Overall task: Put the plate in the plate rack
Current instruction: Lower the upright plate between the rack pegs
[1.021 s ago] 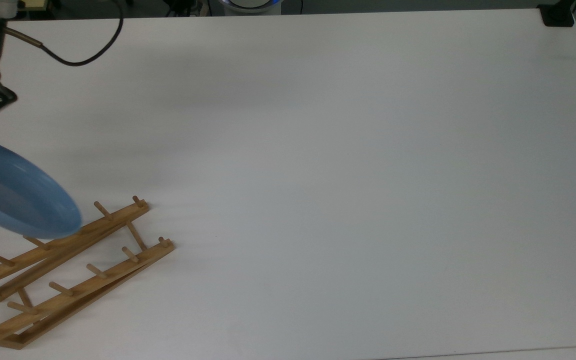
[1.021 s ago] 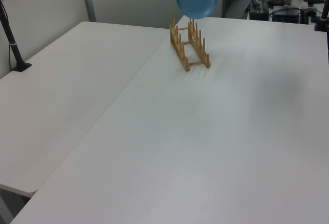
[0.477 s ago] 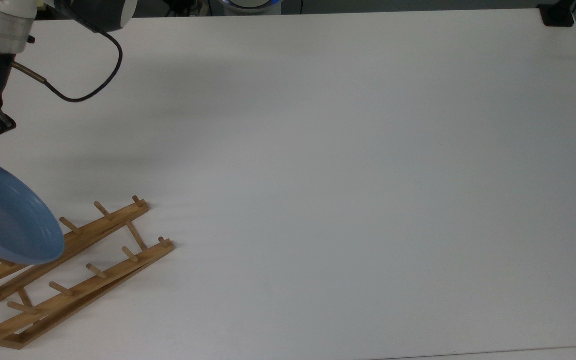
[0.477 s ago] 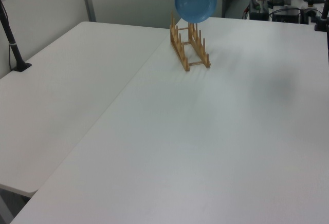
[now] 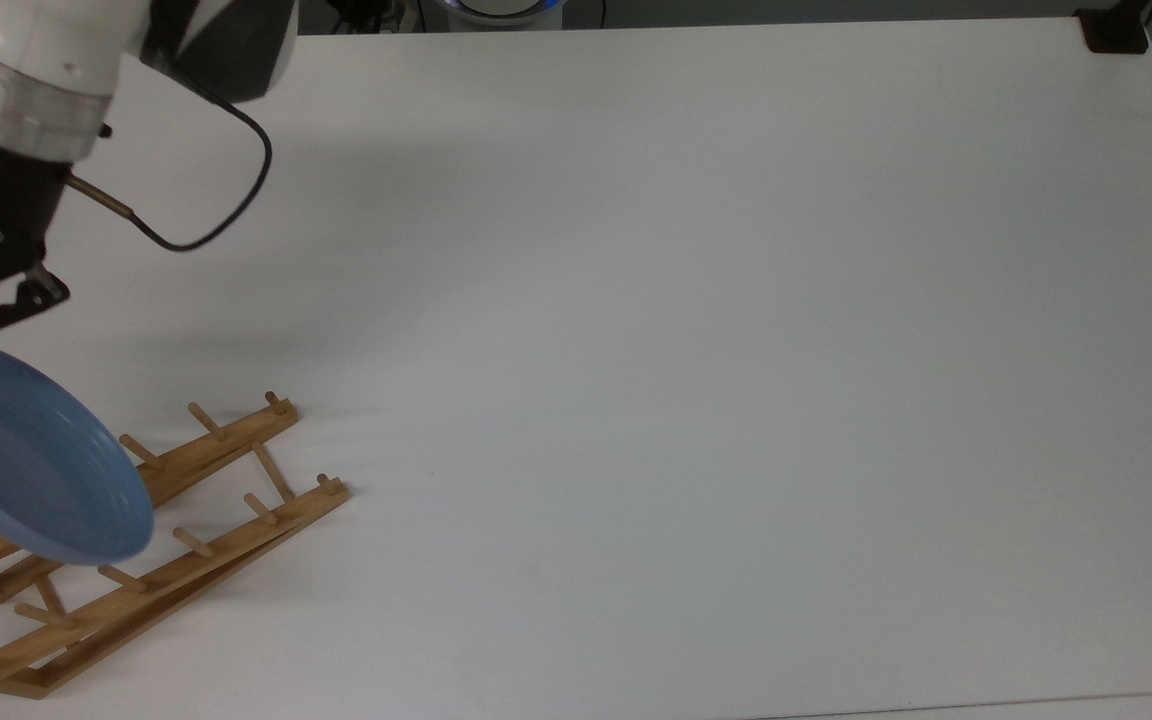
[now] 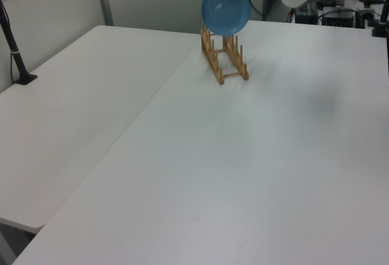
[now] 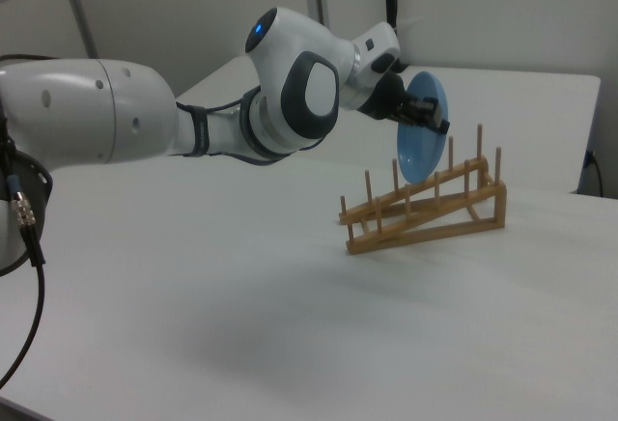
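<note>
Plate (image 5: 31,460) hangs in the air on edge, held at its upper rim by the gripper (image 7: 432,115), whose fingers are closed on that rim; in the right view the disc stands nearly upright, tilted a little, with its lower edge over the middle of the rack (image 7: 425,210). In the top view the plate overlaps the rack (image 5: 151,530) at the top view's left, covering part of the far rail and reaching toward the near one. In the left view it sits above the rack (image 6: 223,52), its lower edge level with the peg tops. Whether the plate touches any peg or rail I cannot tell. The step in hand looks like the lowering of a carried plate into a slot, with the task well along but the plate not yet seated. The next move, as I judge it, calls for lining the plate's plane up with a gap between two neighbouring pegs on both rails, then easing it down until the lower edge rests on the rails. Only then should the fingers part. The risks are the rim catching a peg top and pushing the light rack across the table (image 5: 696,330), or the plate tipping if let go before it leans against the pegs.
</note>
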`<action>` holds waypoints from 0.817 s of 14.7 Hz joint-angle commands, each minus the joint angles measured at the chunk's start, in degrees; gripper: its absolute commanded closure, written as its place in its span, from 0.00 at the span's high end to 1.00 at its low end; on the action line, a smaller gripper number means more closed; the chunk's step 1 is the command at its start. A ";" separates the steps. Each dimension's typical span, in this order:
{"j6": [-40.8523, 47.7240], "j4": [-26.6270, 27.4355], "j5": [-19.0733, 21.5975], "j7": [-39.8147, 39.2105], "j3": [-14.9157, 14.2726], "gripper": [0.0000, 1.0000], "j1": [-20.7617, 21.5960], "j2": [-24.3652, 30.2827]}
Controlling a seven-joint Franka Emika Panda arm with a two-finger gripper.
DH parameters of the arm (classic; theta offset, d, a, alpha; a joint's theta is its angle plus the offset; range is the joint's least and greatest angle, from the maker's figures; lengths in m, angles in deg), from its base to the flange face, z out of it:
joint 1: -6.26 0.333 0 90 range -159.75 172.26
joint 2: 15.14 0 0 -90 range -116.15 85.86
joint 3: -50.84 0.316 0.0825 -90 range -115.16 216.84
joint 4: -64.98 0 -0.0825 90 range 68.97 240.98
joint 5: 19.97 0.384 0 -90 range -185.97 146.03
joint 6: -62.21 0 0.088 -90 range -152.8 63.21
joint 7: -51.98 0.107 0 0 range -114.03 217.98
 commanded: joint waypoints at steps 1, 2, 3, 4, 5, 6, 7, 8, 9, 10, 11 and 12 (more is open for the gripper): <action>-1.66 -2.10 -3.92 4.90 -0.62 0.00 0.90 -1.88; -1.75 -2.28 -4.62 5.52 -0.71 0.00 0.90 -2.32; -1.84 -3.06 -5.06 6.05 -0.62 0.00 0.90 -2.59; -2.01 -3.68 -5.33 6.75 -0.71 0.00 0.90 -2.94; -2.19 -3.69 -6.72 6.76 -0.62 0.00 0.90 -2.94; -2.19 -3.69 -8.39 7.10 -0.62 0.00 0.90 -2.94; -2.19 -3.60 -10.14 7.54 -0.53 0.00 0.98 -3.03; -2.28 -3.60 -11.90 8.16 -0.53 0.00 1.42 -3.38; -2.19 -3.60 -14.01 9.64 -0.53 0.00 1.60 -3.99; -2.19 -3.51 -15.51 10.53 -0.53 0.00 1.69 -3.99; -2.19 -3.16 -17.09 12.01 -0.44 0.02 2.12 -4.08; -2.19 -3.07 -17.89 12.64 -0.44 0.07 2.56 -4.17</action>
